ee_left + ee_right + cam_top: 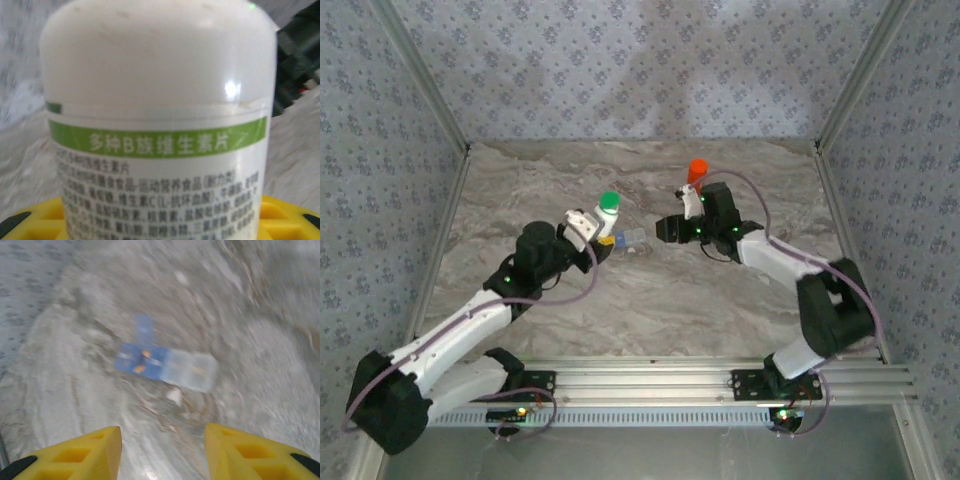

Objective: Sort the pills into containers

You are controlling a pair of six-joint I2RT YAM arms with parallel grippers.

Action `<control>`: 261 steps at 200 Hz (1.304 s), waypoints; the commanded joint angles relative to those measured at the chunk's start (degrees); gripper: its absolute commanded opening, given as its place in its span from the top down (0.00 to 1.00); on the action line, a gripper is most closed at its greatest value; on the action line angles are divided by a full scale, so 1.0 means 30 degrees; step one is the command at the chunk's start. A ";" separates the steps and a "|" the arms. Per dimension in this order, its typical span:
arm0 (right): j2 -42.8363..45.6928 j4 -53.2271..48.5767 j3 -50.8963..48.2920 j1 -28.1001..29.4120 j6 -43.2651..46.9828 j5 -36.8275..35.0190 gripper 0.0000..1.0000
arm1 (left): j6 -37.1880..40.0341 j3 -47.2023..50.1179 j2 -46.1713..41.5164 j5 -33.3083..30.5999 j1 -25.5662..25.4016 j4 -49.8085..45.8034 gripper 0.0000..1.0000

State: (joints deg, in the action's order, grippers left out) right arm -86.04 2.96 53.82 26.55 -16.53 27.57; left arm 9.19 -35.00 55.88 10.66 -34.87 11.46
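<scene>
At the near edge of the grey marbled desk [650, 310], the two arms are pointing inward toward its middle. The left hand [601, 236] is gripping a white plastic bottle with a green cap and a green label band [607, 215]. In the left wrist view its yellow fingers [35, 220] are sitting on either side of the bottle's body, and the cap is pointing away from the arm. Opposite it, the right hand [666, 228] is hanging over the desk with its yellow fingers [80, 455] about half open and holding nothing. Between the two hands, a small flat rectangular pill box of translucent blue and clear plastic [165, 365] is lying on the desk, just beside the left hand's fingertips. One blue lid is standing open, and a couple of orange pills [145, 354] are showing in the blue compartments, though the view is blurred. Farther back, an orange cylindrical bottle with a red-orange cap [696, 175] is standing just behind the right hand's wrist.
</scene>
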 commanded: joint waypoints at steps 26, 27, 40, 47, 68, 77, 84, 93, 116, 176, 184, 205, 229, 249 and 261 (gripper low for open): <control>0.4645 -0.2307 0.2414 0.1895 0.5245 0.0927 0.47 | -0.0185 0.0401 -0.1136 0.5081 0.0050 0.4780 1.00; 0.4680 -0.2365 0.2476 0.1914 0.5320 0.1010 0.47 | -0.0159 0.0409 -0.1150 0.5101 0.0051 0.4815 1.00; 0.4701 -0.3248 0.3327 0.2047 0.6149 0.2138 0.47 | 0.0001 0.0534 -0.1332 0.5512 0.0035 0.4836 1.00; 0.4658 -0.3696 0.3712 0.2198 0.6646 0.2567 0.46 | 0.0067 0.0553 -0.1368 0.5851 0.0039 0.4826 1.00; 0.4554 -0.4085 0.4444 0.2731 0.7681 0.3656 0.44 | 0.0177 0.0361 -0.1169 0.6446 0.0042 0.4407 1.00; 0.4496 -0.4036 0.4646 0.2974 0.7850 0.4130 0.43 | 0.0165 0.0269 -0.0994 0.6264 0.0021 0.4297 1.00; 0.4399 -0.3922 0.4676 0.3111 0.7953 0.4603 0.42 | 0.0138 0.0268 -0.0862 0.6195 0.0020 0.4349 1.00; 0.4186 -0.3884 0.5388 0.3338 0.8099 0.5063 0.41 | 0.0119 0.0273 -0.0703 0.6208 -0.0005 0.4431 1.00; 0.3678 -0.4207 0.6087 0.3774 0.8650 0.5479 0.39 | 0.0079 0.0400 -0.0353 0.6293 -0.0200 0.4845 1.00; 0.2937 -0.4875 0.7161 0.4254 0.9729 0.6137 0.37 | 0.0159 0.0447 0.0533 0.6644 -0.0579 0.5418 1.00; 0.2905 -0.4882 0.7230 0.4289 0.9759 0.6226 0.37 | 0.0163 0.0447 0.0589 0.6673 -0.0631 0.5492 1.00; 0.2828 -0.4853 0.7382 0.4502 0.9898 0.6656 0.37 | 0.0297 0.0361 0.0780 0.6750 -0.0759 0.5444 1.00; 0.2586 -0.5435 0.7624 0.4800 1.0390 0.6515 0.38 | 0.0321 0.0243 0.0879 0.6762 -0.0867 0.5371 1.00; 0.2388 -0.5814 0.7630 0.4797 1.0737 0.6697 0.41 | 0.0221 0.0275 0.0697 0.6862 -0.0925 0.5619 1.00; 0.2287 -0.5971 0.7589 0.4795 1.0814 0.6957 0.43 | 0.0247 0.0217 0.0625 0.6865 -0.0954 0.5631 1.00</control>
State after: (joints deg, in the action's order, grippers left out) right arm -78.17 -12.36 74.87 40.18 13.87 45.32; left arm 9.56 -33.80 58.41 30.09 -37.43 25.76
